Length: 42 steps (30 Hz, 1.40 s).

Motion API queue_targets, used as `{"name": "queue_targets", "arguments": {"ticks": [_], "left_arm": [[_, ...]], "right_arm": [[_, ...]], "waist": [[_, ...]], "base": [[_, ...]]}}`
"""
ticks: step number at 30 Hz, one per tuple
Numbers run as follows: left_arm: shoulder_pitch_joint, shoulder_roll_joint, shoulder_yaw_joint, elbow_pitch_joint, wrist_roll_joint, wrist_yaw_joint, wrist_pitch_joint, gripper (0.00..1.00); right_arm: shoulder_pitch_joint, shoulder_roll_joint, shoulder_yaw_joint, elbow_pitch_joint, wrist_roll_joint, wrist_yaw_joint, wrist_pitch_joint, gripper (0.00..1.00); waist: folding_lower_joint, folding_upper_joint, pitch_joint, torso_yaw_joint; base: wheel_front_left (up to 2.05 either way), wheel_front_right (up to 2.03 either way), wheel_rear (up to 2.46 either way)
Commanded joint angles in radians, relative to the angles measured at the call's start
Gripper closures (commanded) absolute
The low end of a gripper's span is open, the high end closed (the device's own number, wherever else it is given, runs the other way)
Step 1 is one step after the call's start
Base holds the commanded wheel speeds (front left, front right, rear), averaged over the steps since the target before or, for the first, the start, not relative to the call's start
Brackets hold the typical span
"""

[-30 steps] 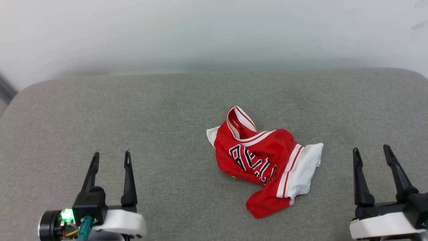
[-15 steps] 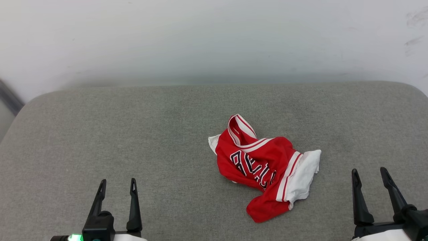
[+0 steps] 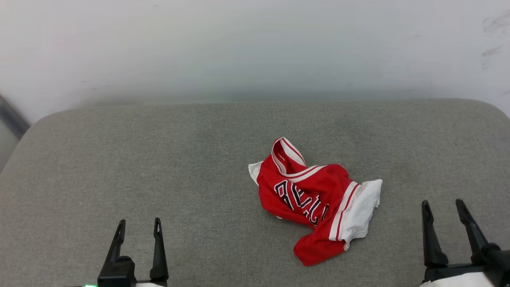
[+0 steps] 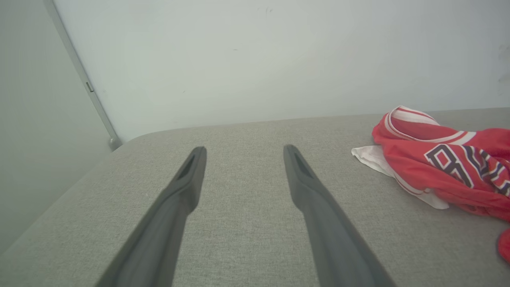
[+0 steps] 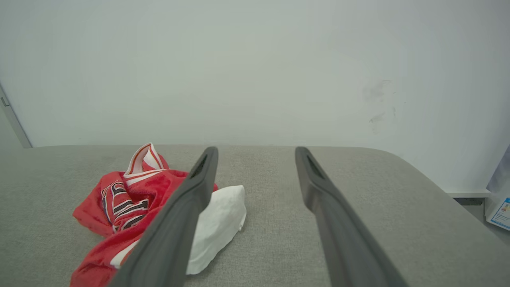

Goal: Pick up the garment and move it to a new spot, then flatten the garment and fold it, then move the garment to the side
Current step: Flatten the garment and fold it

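The garment lies crumpled a little right of the middle of the grey padded surface; it is a red jersey with white sleeves, striped trim and black lettering. It also shows at the right of the left wrist view as the garment, and at the lower left of the right wrist view as the garment. My left gripper stands open at the lower left, well apart from it. At the lower right my right gripper is open, just right of the white sleeve, with nothing between its fingers.
A pale wall rises behind the padded surface. A grey strip runs down the wall at the far left. A boxed item stands on the floor past the surface's right edge. Bare padding surrounds the garment.
The head camera has tilted, so the whole picture sits lower. Both grippers show lower in view than a second ago and stay open. The garment lies as before.
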Motion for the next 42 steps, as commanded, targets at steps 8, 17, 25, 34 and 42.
{"name": "queue_targets", "arguments": {"ticks": [8, 17, 25, 34, 42], "left_arm": [[0.003, -0.019, 0.022, -0.004, 0.017, -0.019, -0.003, 0.0], [-0.009, -0.03, 0.053, -0.016, 0.021, -0.033, -0.003, 0.0], [-0.036, -0.042, 0.068, -0.021, 0.023, -0.047, -0.003, 0.0], [-0.093, -0.055, 0.072, -0.041, 0.032, -0.062, -0.003, 0.0], [-0.159, -0.064, 0.055, -0.056, 0.028, -0.071, -0.003, 0.0]], "right_arm": [[-0.149, 0.001, -0.003, -0.08, -0.094, 0.0, -0.002, 0.0], [-0.434, -0.128, 0.163, 0.034, -0.164, 0.0, -0.002, 0.0], [-0.671, -0.362, 0.45, 0.207, 0.094, 0.0, 0.343, 0.0], [-0.878, -0.631, 0.871, 0.162, 0.551, 0.0, 0.81, 0.0], [-1.013, -0.684, 1.056, 0.22, 0.74, 0.0, 0.99, 0.0]], "waist": [[0.0, 0.0, 0.012, -0.001], [0.0, 0.0, 0.049, -0.034], [0.0, 0.0, 0.089, -0.04], [0.0, 0.0, 0.193, -0.018], [0.0, 0.0, 0.305, 0.035]], "base": [[0.0, 0.0, 0.0], [0.0, 0.0, 0.0], [0.0, 0.0, 0.0], [0.0, 0.0, 0.0], [0.0, 0.0, 0.0]]}}
